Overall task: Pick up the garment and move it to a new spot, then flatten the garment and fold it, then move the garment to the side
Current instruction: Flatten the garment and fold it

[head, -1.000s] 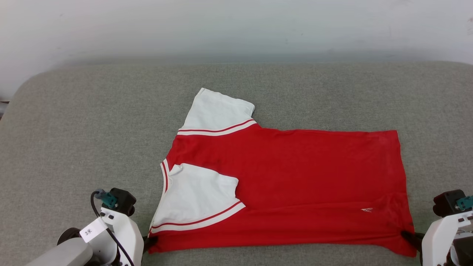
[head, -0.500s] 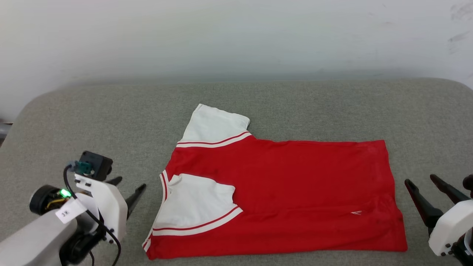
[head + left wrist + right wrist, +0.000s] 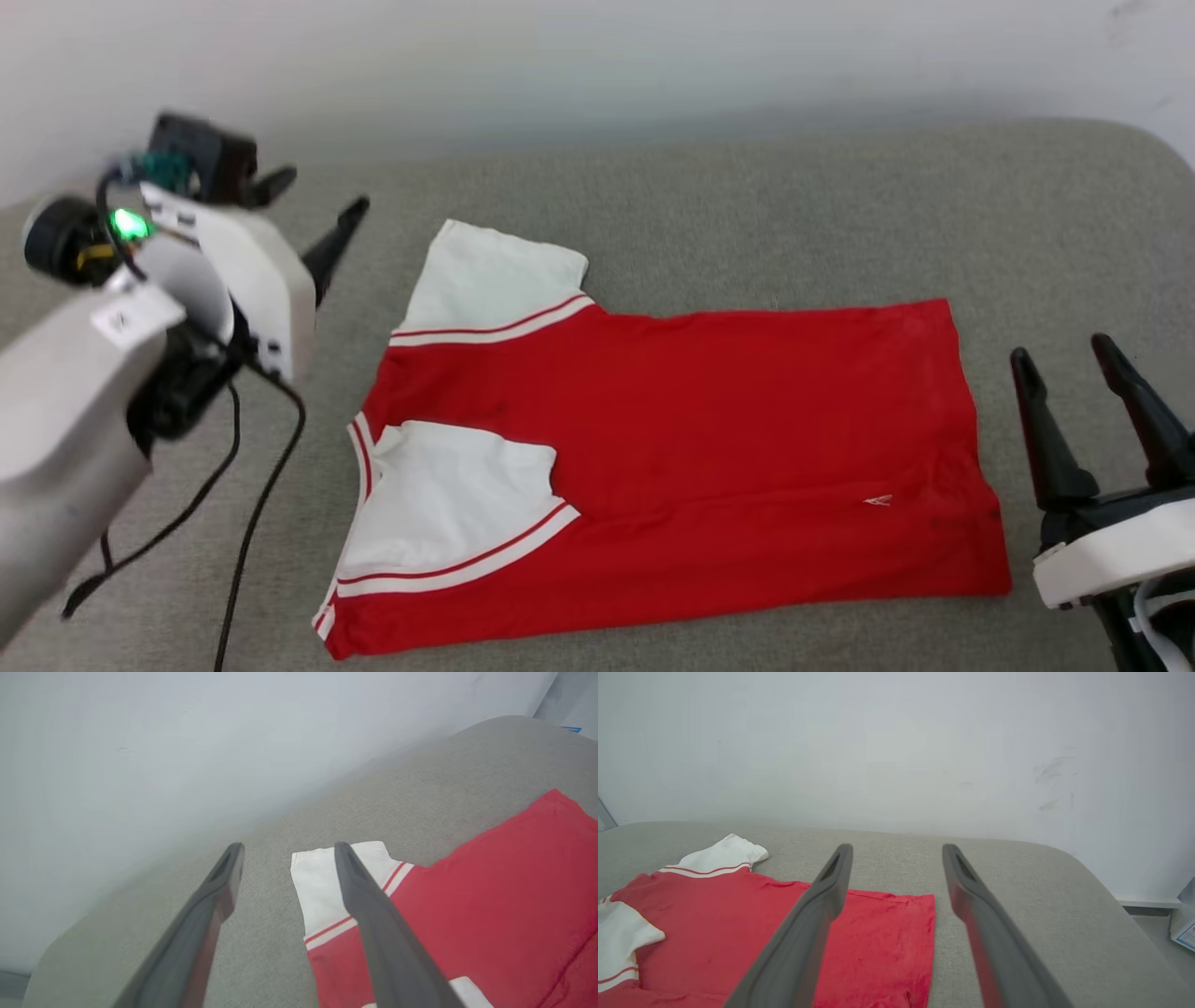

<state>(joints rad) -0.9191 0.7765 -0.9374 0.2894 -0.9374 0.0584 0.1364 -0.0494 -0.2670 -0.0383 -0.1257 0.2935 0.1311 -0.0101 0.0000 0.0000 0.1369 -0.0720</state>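
— Garment (image 3: 672, 467) first: where do we find it now?
— We count one garment, lying flat in the middle of the grey cushion (image 3: 794, 205). It has two white sleeves, the near sleeve (image 3: 457, 504) folded onto the red body and the far sleeve (image 3: 495, 280) pointing away. A second ago our two grippers pinched its near corners. Now the left gripper (image 3: 317, 194) is lifted at the far left, and the right gripper (image 3: 1061, 352) stands just right of the hem. Both have their fingers apart and hold nothing.
— What differs between our views?
— Our head view gives the small white logo (image 3: 878, 500); the right wrist view gives instead grey marks (image 3: 1048, 770) on the wall (image 3: 831, 742).
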